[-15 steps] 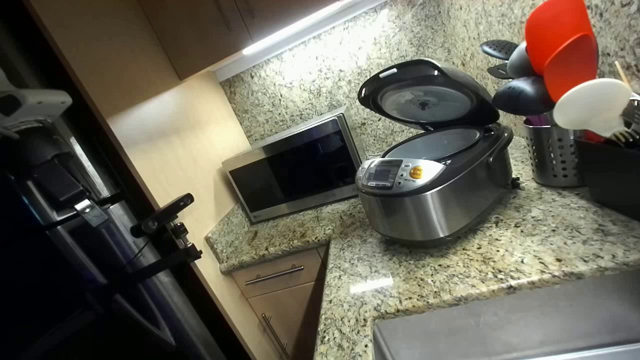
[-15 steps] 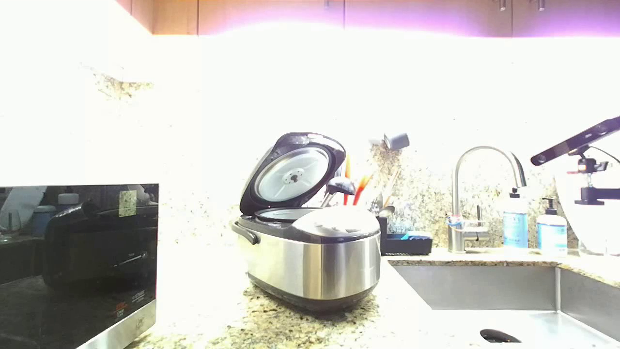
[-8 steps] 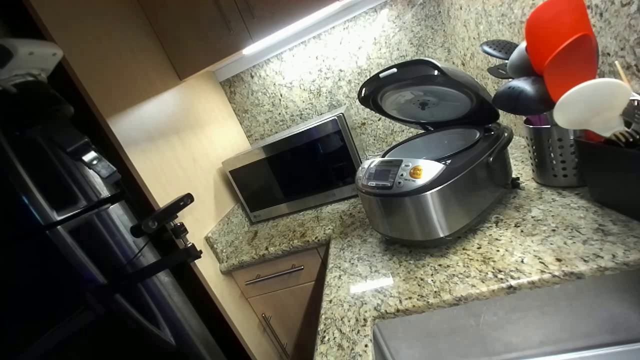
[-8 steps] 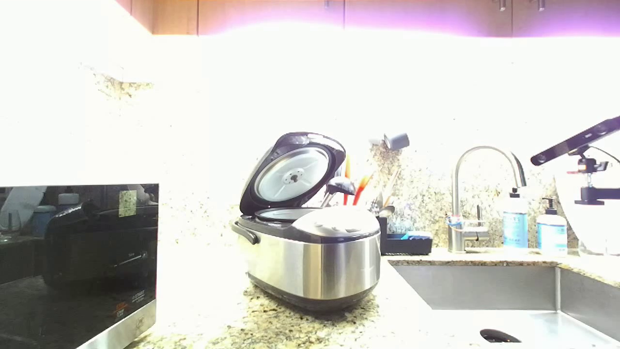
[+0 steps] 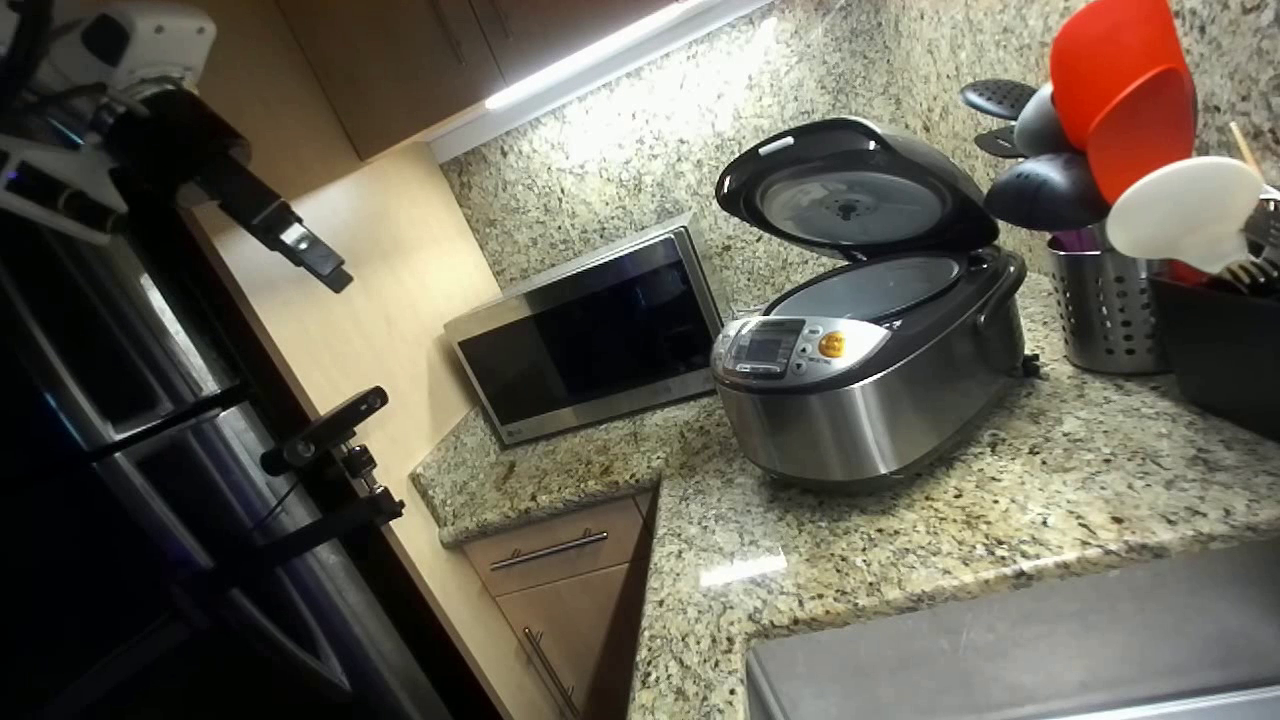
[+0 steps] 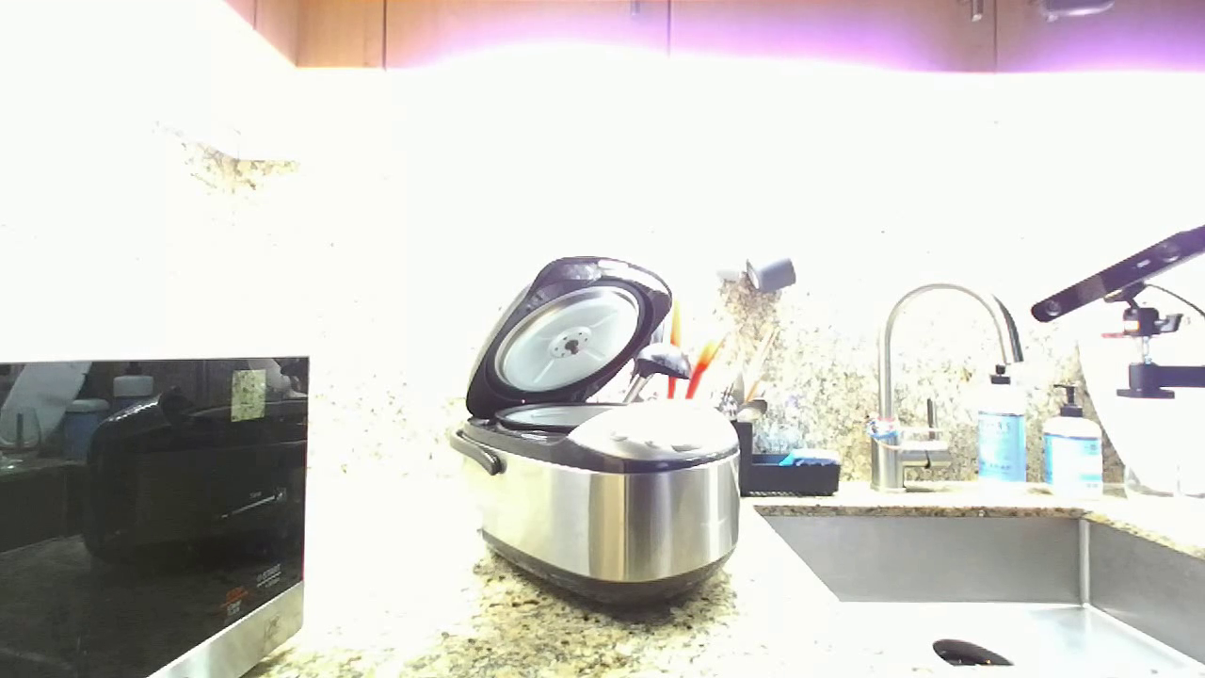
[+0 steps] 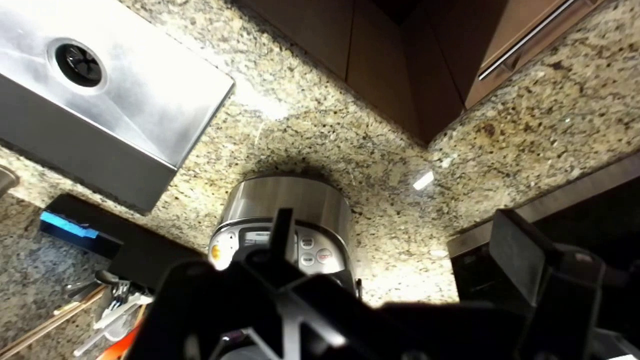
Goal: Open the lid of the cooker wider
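Pincer spread, two fingers parted, I hover away from one cooker, one lid tilted up; both exterior views show one microwave at left.

On the arm side of the gripper, a smooth, rounded white shell carries a dark oval patch and small dark dots too tiny to identify; beyond the gripper's mount, dark cables curve. The gripper is matte black, its fingers blocky, one faced with a flat grey pad, and a bright silvery piece shows near the gripper's tip.
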Robot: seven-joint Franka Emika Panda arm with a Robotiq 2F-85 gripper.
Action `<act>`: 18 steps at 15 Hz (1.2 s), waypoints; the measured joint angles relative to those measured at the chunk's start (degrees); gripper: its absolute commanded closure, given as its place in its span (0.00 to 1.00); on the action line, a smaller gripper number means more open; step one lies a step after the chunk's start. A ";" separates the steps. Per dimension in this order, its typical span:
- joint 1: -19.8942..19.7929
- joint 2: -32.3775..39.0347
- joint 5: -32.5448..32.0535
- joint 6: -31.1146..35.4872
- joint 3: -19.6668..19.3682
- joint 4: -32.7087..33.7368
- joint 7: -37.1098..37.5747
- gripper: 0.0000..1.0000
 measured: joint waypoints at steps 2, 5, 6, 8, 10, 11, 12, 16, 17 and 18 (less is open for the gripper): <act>-0.69 3.79 -2.64 0.66 -1.57 2.27 2.61 0.00; -0.88 8.94 -5.55 0.71 -4.65 5.86 5.28 0.00; -0.85 10.48 -6.32 0.71 -5.64 6.96 6.19 0.00; -0.71 13.51 -6.33 0.71 -7.58 9.18 7.07 0.00; -0.03 14.66 -6.35 0.71 -8.85 9.61 6.98 0.00; 0.23 14.62 -6.35 0.71 -8.90 9.60 6.98 0.00; 0.49 14.50 -6.35 0.71 -8.90 9.60 6.98 0.00; 0.78 14.38 -6.35 0.71 -8.92 9.60 6.98 0.00; 0.92 14.41 -6.35 0.71 -9.06 9.59 6.98 0.00; 1.23 14.48 -6.77 0.71 -9.34 9.58 7.08 0.00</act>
